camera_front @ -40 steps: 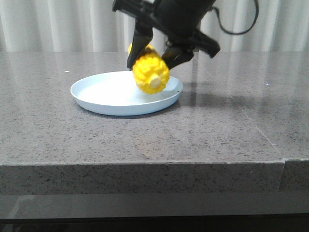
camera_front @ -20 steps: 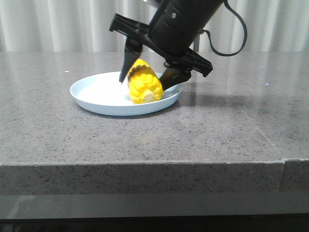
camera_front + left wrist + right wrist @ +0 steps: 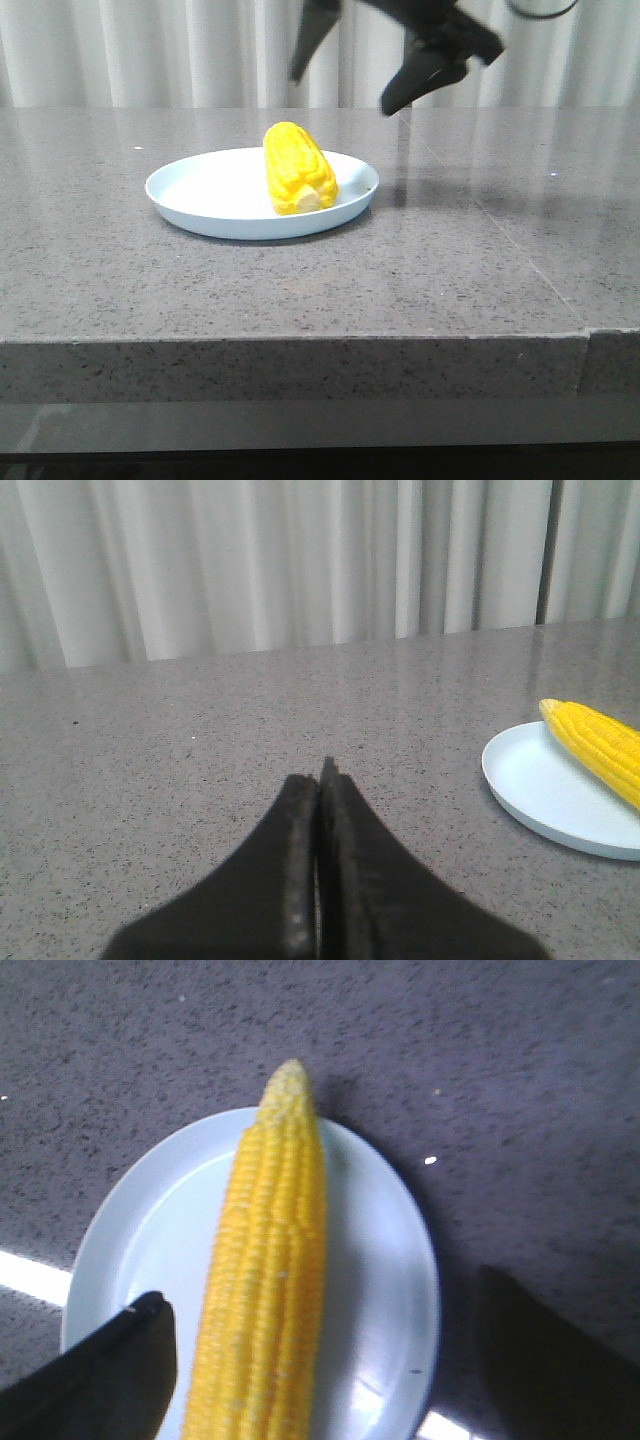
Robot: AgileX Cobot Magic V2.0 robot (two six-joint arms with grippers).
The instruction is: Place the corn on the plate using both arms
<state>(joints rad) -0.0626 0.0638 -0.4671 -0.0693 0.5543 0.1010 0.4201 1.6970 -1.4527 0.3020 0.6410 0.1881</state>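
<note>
The yellow corn (image 3: 296, 178) lies on the pale blue plate (image 3: 200, 195), its cream stub end toward me, right of the plate's middle. My right gripper (image 3: 350, 75) is open and empty, raised well above the corn. Its wrist view looks down on the corn (image 3: 268, 1260) lying along the plate (image 3: 385, 1260), with one dark finger on each side and apart from it (image 3: 320, 1305). My left gripper (image 3: 320, 780) is shut and empty, high over the table. The plate (image 3: 540, 790) and the corn (image 3: 600, 745) show at the edge of its view.
The grey speckled stone table (image 3: 450, 260) has its front edge near me (image 3: 300, 340). A pale curtain (image 3: 150, 50) hangs behind the table. The right arm's black cable (image 3: 540, 10) hangs at the upper right.
My right gripper lowered the corn onto the plate, opened and let it go, then rose up and to the right. The corn now rests on the plate.
</note>
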